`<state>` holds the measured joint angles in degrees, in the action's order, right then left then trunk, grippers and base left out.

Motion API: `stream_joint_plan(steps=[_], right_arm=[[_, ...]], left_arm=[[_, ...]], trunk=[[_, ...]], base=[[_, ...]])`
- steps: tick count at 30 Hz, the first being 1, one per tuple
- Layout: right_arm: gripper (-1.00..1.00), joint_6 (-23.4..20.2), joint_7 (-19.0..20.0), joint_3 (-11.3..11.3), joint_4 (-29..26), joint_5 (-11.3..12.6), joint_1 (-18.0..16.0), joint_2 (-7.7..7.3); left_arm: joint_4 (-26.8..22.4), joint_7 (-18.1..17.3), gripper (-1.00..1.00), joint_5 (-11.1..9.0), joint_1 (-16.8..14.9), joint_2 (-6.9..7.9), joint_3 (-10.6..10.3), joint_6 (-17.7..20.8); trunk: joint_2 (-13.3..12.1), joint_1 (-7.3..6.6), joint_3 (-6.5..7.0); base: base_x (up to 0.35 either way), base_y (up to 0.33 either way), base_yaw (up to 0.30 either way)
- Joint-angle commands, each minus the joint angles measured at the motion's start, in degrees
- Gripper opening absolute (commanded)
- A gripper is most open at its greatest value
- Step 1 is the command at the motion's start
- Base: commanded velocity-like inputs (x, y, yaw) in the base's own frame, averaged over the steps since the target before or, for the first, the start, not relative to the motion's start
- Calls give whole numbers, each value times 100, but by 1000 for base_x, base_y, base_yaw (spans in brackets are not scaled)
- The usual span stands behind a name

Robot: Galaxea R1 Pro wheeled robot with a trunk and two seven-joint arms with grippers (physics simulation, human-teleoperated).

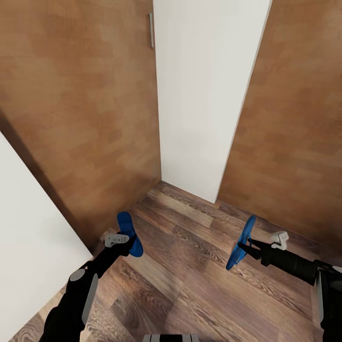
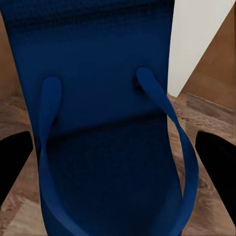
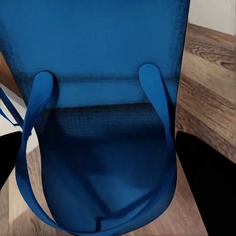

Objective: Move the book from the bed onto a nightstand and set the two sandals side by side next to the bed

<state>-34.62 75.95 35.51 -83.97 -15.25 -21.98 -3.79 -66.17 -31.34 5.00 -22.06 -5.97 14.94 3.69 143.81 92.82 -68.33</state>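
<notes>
- Head view: the left gripper [image 1: 124, 237] is closed on a blue sandal [image 1: 129, 233], which is carried clear of the wood-plank floor [image 1: 190, 275]. Its long axis runs up and away from the fingers, roughly crosswise to the forearm.
- Head view: the right gripper [image 1: 243, 248] is likewise clamped on the second sandal [image 1: 241, 242], which is held on edge, so that only a thin blue blade is presented; its long axis is near upright, tilted a little, and crosswise to the arm.
- Head view: the two sandals are held well apart, one ahead of each arm. A white panel [image 1: 204, 95] and brown wooden walls [image 1: 80, 104] stand ahead of both grippers. A bed cannot be identified with certainty.
- Left wrist view: the sandal's sole and straps [image 2: 162, 103] are seen between the two dark fingers [image 2: 219, 157], the long axis running up the picture, crosswise to the gripper.
- Right wrist view: the other sandal's strap loop [image 3: 157, 113] lies between the fingers [image 3: 206, 187], the sole extending up the picture, crosswise to the fingers.
- Judgement: since each sandal is already gripped, the coming placement is taken to turn on bringing the two long axes parallel and close together.
</notes>
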Motion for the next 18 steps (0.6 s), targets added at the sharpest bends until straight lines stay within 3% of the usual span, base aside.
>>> stream_joint_plan(steps=[1,9,12,15,18], right_arm=[[-100,-53,44,9,-6,-40,-7,1],[-100,-49,34,9,5,-44,-5,1],[-100,44,22,9,294,-50,-6,-5],[-100,534,2,15,1072,-55,-7,-16],[-100,1434,-23,38,2021,-63,-8,-37]], left_arm=[[-10,-48,-100,54,-2,-9,26,26],[-3,-48,-100,54,-2,-9,18,20],[3,-44,-100,54,-2,-9,18,19],[72,-35,-100,54,-2,-9,17,18],[225,-22,-100,54,-1,-7,22,12]], trunk=[[0,-3,18],[-10,-24,195],[-14,-32,262],[-18,-39,328],[-22,-47,395]], base=[[0,0,0],[0,0,0],[0,0,0],[0,0,0],[0,0,0]])
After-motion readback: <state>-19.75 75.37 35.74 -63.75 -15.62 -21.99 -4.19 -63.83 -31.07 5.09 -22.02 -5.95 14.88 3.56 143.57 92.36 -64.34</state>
